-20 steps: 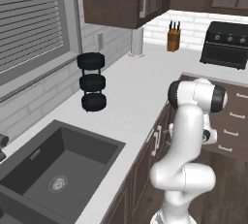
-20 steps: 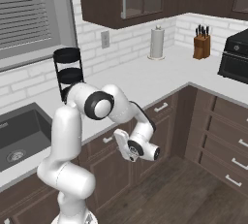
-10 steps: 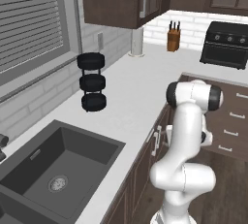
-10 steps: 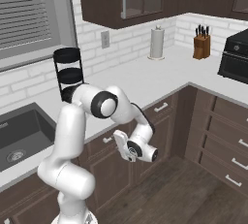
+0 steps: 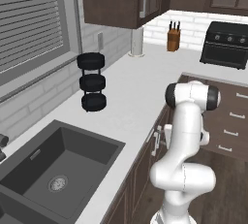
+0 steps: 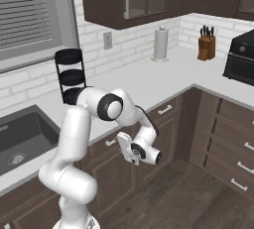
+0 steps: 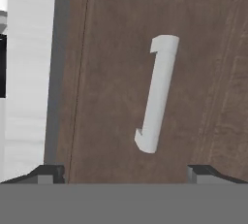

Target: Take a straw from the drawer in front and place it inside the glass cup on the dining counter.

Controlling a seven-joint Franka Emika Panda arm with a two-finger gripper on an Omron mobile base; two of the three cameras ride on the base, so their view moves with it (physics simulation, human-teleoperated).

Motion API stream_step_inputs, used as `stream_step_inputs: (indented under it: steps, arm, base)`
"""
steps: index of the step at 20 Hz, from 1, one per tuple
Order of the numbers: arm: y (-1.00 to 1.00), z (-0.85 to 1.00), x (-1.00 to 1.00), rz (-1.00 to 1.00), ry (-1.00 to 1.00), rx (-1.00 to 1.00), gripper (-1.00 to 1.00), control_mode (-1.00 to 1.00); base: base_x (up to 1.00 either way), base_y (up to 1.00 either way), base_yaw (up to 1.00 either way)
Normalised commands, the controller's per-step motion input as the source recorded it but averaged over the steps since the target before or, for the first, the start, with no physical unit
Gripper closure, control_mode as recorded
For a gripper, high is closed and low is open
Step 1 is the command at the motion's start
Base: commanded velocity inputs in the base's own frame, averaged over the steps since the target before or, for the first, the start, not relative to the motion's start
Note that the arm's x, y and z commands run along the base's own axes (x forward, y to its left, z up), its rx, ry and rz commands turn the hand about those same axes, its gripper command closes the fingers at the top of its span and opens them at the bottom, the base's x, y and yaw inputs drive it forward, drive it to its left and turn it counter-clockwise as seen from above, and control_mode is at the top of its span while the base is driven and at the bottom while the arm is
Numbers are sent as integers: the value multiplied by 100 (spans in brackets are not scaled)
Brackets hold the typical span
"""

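A white table with a dark sink is set over dark brown wooden cabinets. One drawer with one slim silver bar handle is seen just ahead of the tool, whose two dark fingertips are spread wide, holding nothing. The tool is held low beside the cabinet fronts.
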Motion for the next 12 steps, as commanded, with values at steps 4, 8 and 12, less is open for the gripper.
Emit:
stream_step_inputs:
  steps: [4, 8, 12]
  arm:
    - [8, -17, 21, 0, 0, 0, -100, -100]
    - [11, -21, 20, 0, 0, 0, -100, -100]
    - [6, -23, 18, 0, 0, 0, -100, -100]
  base:
    - [0, 0, 0]
    - [0, 0, 0]
    - [0, 0, 0]
